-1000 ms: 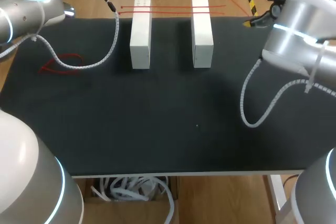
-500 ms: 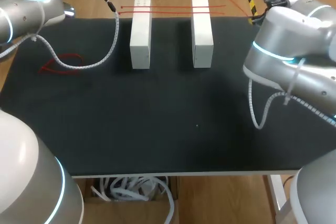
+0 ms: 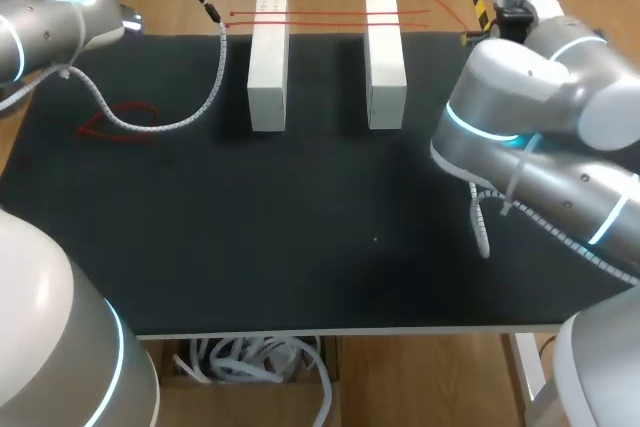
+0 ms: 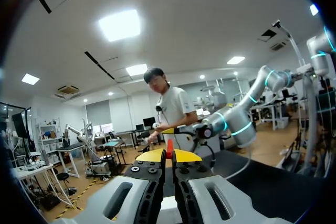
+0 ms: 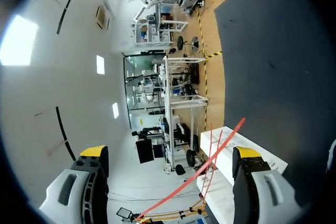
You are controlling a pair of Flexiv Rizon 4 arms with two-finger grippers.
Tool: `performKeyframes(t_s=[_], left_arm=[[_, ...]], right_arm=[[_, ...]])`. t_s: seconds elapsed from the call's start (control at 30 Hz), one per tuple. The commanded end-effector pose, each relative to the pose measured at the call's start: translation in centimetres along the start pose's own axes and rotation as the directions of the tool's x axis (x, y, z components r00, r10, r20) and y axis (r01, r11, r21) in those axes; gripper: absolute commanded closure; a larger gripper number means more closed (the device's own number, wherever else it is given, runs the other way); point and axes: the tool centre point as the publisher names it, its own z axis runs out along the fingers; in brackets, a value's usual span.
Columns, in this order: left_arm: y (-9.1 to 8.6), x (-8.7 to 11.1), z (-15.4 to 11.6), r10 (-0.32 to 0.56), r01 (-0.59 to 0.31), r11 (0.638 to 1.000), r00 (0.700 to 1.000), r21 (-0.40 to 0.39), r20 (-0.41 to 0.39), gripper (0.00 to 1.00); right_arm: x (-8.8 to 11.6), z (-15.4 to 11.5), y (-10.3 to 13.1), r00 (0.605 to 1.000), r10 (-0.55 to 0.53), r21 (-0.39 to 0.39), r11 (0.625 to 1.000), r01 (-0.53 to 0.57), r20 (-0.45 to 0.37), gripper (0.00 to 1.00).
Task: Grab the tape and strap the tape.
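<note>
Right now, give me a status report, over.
Left claw shut on red strip. Right claw open, facing red tape across white blocks. Nothing seen blocking.

The right arm (image 3: 520,97) is being swung in from the right edge of the frame toward the centre. Its large joint with the blue ring is being carried from the upper right corner down and to the left, and is being brought near the right white block (image 3: 385,62). The coiled cable (image 3: 481,219) hanging under it is being dragged leftward and drawn from a wide loop into a tighter hang, while more of the forearm is being brought over the dark table (image 3: 250,227) at the lower right.
</note>
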Motion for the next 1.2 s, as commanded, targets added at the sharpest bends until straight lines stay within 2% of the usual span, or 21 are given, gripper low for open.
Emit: performKeyframes(t_s=[0.03,0.4,0.8,1.03,1.1,1.13,1.17,1.2], left_arm=[[0.1,-0.1,-0.1,0.000,0.000,1.000,1.000,0.002,-0.005,1.00],[0.1,-0.1,-0.1,0.000,0.000,1.000,1.000,0.002,-0.005,1.00],[0.1,-0.1,-0.1,0.000,0.000,1.000,1.000,0.002,-0.005,1.00],[0.1,-0.1,-0.1,0.000,0.000,1.000,1.000,0.002,-0.005,1.00],[0.1,-0.1,-0.1,0.000,0.000,1.000,1.000,0.002,-0.005,1.00],[0.1,-0.1,-0.1,0.000,0.000,1.000,1.000,0.002,-0.005,1.00],[0.1,-0.1,-0.1,0.000,0.000,1.000,1.000,0.002,-0.005,1.00],[0.1,-0.1,-0.1,0.000,0.000,1.000,1.000,0.002,-0.005,1.00]], right_arm=[[0.1,1.2,-0.2,0.998,0.010,-0.074,0.997,-0.014,-0.054,0.00],[0.0,1.7,-1.8,0.997,0.048,-0.037,0.998,-0.050,-0.055,0.00],[-0.6,1.4,-1.1,0.999,0.019,-0.030,0.999,-0.021,-0.048,0.00],[-0.3,1.5,-1.0,0.998,0.017,-0.027,0.999,-0.019,-0.062,0.00],[-0.2,1.6,-0.9,0.998,0.015,-0.026,1.000,-0.017,-0.064,0.39],[-0.2,1.6,-0.9,0.998,0.015,-0.027,1.000,-0.016,-0.065,0.45],[-0.2,1.6,-0.8,0.998,0.010,-0.027,1.000,-0.012,-0.066,0.65],[-0.2,1.6,-0.8,0.998,0.009,-0.027,1.000,-0.011,-0.066,0.77]])
